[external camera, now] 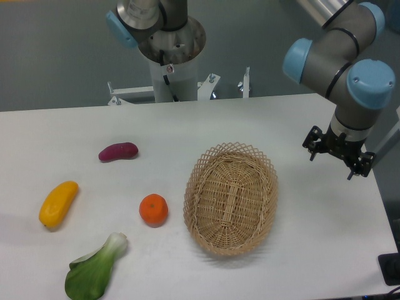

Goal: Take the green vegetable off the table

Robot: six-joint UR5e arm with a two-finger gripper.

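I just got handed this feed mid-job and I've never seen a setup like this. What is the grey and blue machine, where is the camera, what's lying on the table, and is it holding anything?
It is a jointed robot arm, grey tubes with blue caps. Its base stands behind the table, and the arm reaches round to the right side. There is one picture, from a fixed camera looking down at the table from the front. The black part at the arm's tip is the end effector, hovering by the right edge; it holds nothing, and it is set fully open. On the white top lie a woven basket, an orange fruit, a purple sweet potato, a yellow fruit and the green vegetable, front left, far from the end effector.
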